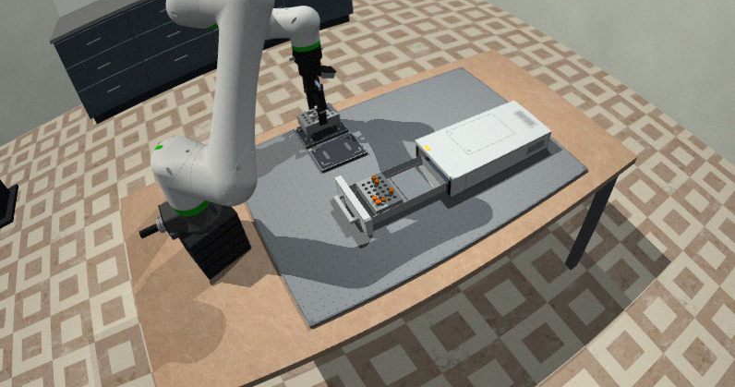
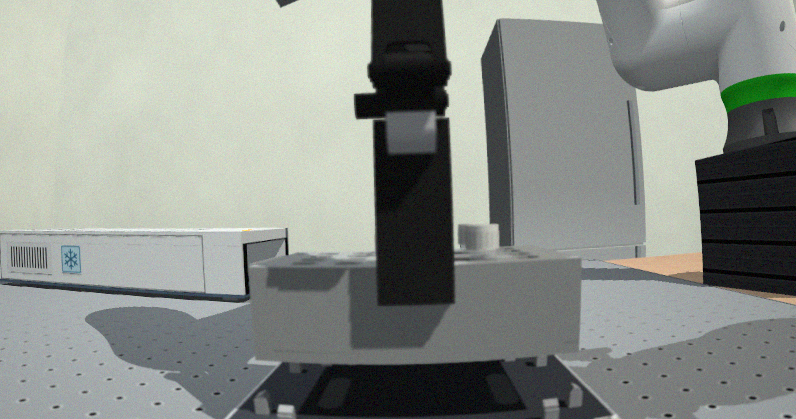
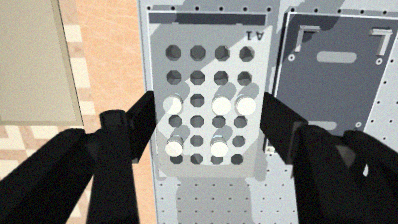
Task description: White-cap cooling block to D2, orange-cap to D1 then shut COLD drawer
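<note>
My black two-finger jaws [image 1: 319,115] [image 2: 415,293] are closed on the grey rectangular cooling block with white-capped tubes [image 1: 309,122] [image 2: 501,310] [image 3: 197,170], one finger against each of its long sides. I hold it upright and level, low over D2, the dark flat deck slot plate [image 1: 300,139] [image 2: 417,388] [image 3: 210,19] with small raised locators; I cannot tell whether its underside touches down anywhere. Looking down between my fingers, I see five round white caps [image 3: 221,105] standing in the block's bores, three in one row and two in another, and the letters A1 near one end. Just beside D2 lies D1, a matching dark plate [image 1: 336,152] [image 3: 330,75] with angled locators at its corners and no block on it. The other grey cooling block, with orange-capped tubes [image 1: 367,188], sits in the pulled-out grey drawer [image 1: 424,198], just behind its white front panel [image 1: 354,207]. The drawer reaches out of COLD, the long white box-shaped cooler [image 1: 483,138] [image 2: 111,260], whose small yellow lamp [image 1: 427,148] is lit. All of this stands on the grey perforated board [image 1: 287,204] [image 2: 55,349] over the tan tabletop [image 1: 205,353].
</note>
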Robot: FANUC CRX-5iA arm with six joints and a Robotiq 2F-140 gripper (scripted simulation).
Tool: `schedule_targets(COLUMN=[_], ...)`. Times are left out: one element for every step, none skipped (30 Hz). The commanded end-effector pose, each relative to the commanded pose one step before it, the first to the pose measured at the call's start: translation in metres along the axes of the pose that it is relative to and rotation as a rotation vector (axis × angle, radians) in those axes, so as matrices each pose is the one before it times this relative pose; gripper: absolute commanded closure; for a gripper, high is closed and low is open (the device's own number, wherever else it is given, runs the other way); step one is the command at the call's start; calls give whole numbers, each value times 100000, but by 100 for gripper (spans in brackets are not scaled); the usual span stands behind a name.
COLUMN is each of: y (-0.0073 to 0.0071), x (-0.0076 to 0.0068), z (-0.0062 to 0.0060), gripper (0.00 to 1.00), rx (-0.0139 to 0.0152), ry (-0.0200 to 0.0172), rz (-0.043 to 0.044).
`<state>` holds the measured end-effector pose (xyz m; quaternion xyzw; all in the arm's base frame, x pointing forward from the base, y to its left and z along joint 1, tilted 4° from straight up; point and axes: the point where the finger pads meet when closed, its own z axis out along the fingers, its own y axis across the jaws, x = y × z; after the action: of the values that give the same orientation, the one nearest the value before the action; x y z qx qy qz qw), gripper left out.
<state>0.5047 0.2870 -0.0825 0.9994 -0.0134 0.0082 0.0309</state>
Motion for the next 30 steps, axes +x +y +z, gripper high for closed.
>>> schedule_targets(y=[-42,0,0,0,0,0,0,0,0,0,2,0,0,0,0,0,0,1,1,1,1,1,1,1,0,0,0,0,0,0], x=[72,0,0,0,0,0,0,0,0,0,0,0,0,0,0,0,0,0,0,-1,-1,-1,0,0,0,0,0,0,0,0], z=[-113,7,-4,0,0,0,0,0,0,0,15,0,0,6,7,8,8,9,9,10,10,11,11,11,11,11,11,12,0,0], gripper=[90,90,90,90,90,90,90,90,90,90,90,90,90,90,90,90,90,90,90,90,90,90,90,90,90,90,90,90,90,90], rx=[100,0,0,0,0,0,0,0,0,0,0,0,0,0,0,0,0,0,0,0,0,0,0,0,0,0,0,0,0,0], ry=[177,0,0,0,0,0,0,0,0,0,0,0,0,0,0,0,0,0,0,0,0,0,0,0,0,0,0,0,0,0], rz=[-27,2,-1,0,0,0,0,0,0,0,2,0,0,0,0,0,0,0,0,0,1,1,1,0,0,0,0,0,0,0])
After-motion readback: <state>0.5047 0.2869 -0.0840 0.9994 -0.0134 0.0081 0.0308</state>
